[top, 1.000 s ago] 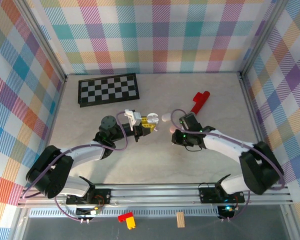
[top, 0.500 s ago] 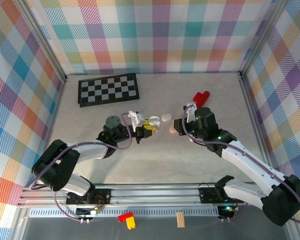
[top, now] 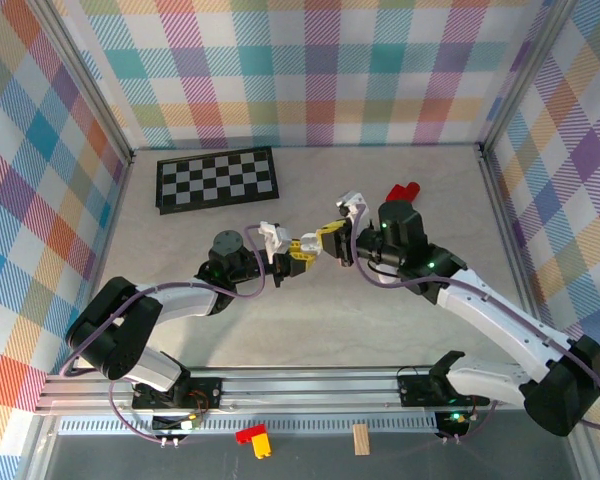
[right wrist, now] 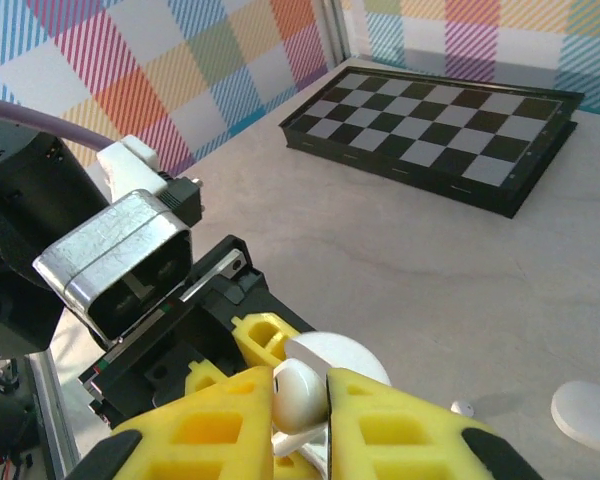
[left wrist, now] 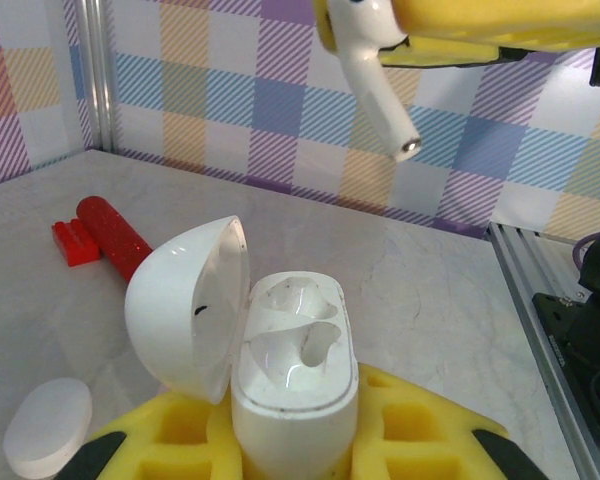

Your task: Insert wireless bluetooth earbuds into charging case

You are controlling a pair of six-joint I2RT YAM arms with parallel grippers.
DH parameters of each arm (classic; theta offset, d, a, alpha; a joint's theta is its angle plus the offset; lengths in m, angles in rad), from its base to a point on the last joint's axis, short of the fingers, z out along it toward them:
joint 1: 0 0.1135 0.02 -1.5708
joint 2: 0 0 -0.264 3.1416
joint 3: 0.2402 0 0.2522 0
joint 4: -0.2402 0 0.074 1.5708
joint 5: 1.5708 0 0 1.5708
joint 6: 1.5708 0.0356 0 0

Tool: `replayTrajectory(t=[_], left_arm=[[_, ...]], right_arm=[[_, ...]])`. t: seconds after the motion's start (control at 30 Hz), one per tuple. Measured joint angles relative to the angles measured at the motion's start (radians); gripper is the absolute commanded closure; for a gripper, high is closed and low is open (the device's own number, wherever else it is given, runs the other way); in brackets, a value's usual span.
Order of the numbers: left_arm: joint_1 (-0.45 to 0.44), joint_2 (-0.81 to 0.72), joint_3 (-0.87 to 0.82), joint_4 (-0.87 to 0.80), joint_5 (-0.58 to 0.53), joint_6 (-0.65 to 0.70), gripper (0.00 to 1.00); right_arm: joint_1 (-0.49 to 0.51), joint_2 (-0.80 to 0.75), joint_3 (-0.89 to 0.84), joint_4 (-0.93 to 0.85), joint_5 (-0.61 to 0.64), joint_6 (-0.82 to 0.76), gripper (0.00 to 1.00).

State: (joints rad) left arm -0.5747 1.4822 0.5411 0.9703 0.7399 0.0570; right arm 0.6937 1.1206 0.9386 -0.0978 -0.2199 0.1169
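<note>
- The right gripper (right wrist: 300, 386) has its yellow fingers pressed together on a small white plastic earbud (left wrist: 373, 80). It pinches the bulb, so the short stem hangs free below, tilted towards five o'clock in the left wrist view. I take that as the reason for the grip: the stem has to go into the socket first.
- The earbud hangs at about one o'clock above the case, apart from it and not yet in any socket.
- The left gripper (left wrist: 295, 425) is clamped on the lower body of a white pebble-shaped charging case (left wrist: 295, 350). It holds the case upright and off the table, mouth up towards the other arm.
- The case's domed lid (left wrist: 185, 300) is swung back to nine o'clock, clear of the opening. Both moulded wells look empty.
- Holding the case in the air likely lets either arm correct the line-up. The stem looks offset from the wells, so it probably needs bringing over and straightening before it goes down.
- A flat white oval pebble (left wrist: 48, 427) lies on the pale marbled table (top: 310, 320), at eight o'clock of the case in the left wrist view.
- In the top view, a red plastic block and cylinder (top: 402, 192) sit at two o'clock of the meeting grippers. A black-and-white chequered board (top: 217, 178) sits at ten o'clock, well apart.
</note>
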Motion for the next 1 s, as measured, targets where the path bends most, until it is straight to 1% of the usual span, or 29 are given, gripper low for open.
replayTrajectory(t=[0.53, 1.0], left_arm=[[0.0, 0.0, 0.017, 0.001, 0.008, -0.005, 1.0], [0.0, 0.0, 0.023, 0.0, 0.011, -0.013, 1.0]], right_arm=[[0.008, 0.065, 0.008, -0.008, -0.002, -0.055, 0.83], [0.008, 0.068, 0.008, -0.016, 0.013, -0.079, 0.83]])
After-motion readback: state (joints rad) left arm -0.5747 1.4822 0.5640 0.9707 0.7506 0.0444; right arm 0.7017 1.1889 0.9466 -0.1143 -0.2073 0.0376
